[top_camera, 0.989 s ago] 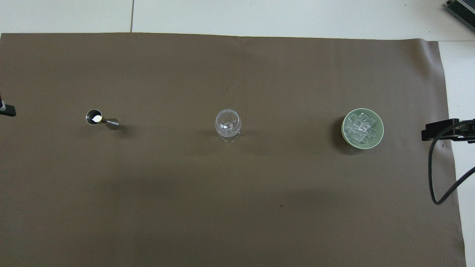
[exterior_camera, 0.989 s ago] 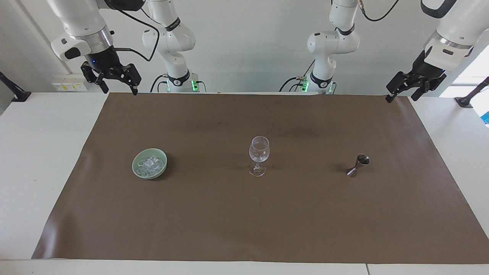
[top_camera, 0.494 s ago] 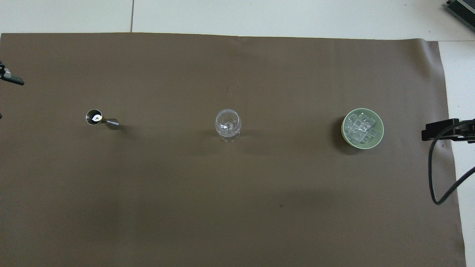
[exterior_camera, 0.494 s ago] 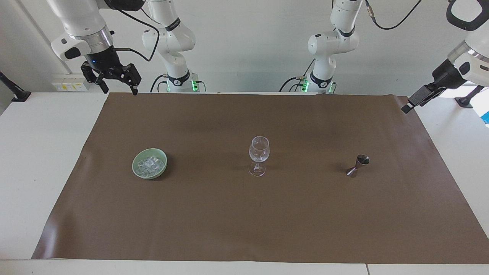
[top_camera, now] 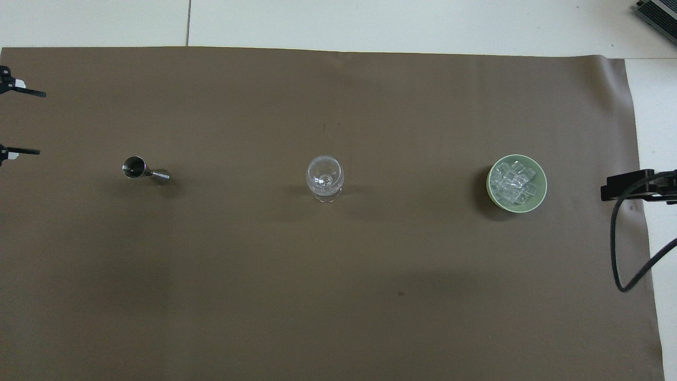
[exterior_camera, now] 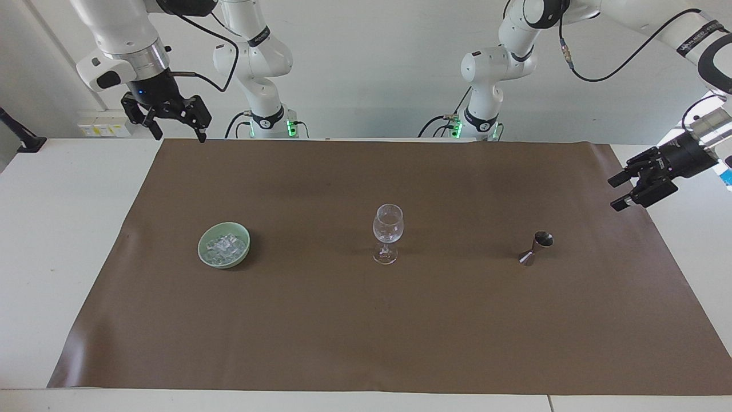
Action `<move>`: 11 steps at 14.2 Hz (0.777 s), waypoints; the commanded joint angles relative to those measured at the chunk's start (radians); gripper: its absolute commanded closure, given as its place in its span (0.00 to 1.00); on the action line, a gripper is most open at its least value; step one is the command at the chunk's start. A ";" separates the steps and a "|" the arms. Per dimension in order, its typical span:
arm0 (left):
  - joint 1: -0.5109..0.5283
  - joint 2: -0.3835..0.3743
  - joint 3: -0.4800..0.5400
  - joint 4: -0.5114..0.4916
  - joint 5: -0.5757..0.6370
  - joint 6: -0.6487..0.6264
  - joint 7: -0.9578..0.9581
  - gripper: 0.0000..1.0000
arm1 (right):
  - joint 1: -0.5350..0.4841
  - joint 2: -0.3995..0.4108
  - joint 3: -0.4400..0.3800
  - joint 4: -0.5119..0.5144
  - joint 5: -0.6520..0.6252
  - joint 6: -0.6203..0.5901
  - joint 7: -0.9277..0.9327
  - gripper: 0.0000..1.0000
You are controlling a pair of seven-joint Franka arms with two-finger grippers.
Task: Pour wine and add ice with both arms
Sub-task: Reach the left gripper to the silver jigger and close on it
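An empty clear wine glass (exterior_camera: 388, 232) (top_camera: 325, 177) stands upright at the middle of the brown mat (exterior_camera: 366, 332). The ice (exterior_camera: 225, 247) (top_camera: 514, 182) fills a pale green bowl (exterior_camera: 205, 256) (top_camera: 542, 193) toward the right arm's end. A small steel jigger (exterior_camera: 536, 248) (top_camera: 144, 170) stands toward the left arm's end. No wine shows. My left gripper (exterior_camera: 616, 193) (top_camera: 38, 123) hangs open and empty over the mat's edge at that end, its fingers turned toward the jigger but well apart from it. My right gripper (exterior_camera: 179, 136) waits open and empty, raised over the mat's edge beside the bowl.
White tabletop (exterior_camera: 63, 229) borders the mat on every side. A black cable (top_camera: 616, 248) loops down from the right arm at the overhead view's edge beside the bowl. Two black clamp stands (exterior_camera: 20, 137) (exterior_camera: 703, 146) sit at the table's ends.
The left arm swung out from the mat's edge level with the jigger and came down lower, its gripper now turned sideways beside the jigger's end of the mat. The right arm stayed still.
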 commanded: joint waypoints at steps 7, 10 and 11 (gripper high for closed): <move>0.054 0.049 -0.004 -0.157 -0.219 0.077 -0.139 0.00 | -0.012 -0.026 0.008 -0.027 0.017 -0.004 -0.026 0.00; 0.057 0.055 -0.006 -0.214 -0.274 0.107 -0.135 0.00 | -0.013 -0.026 0.008 -0.025 0.017 -0.004 -0.026 0.00; 0.067 0.058 -0.006 -0.246 -0.318 0.124 -0.134 0.00 | -0.013 -0.026 0.008 -0.027 0.017 -0.004 -0.026 0.00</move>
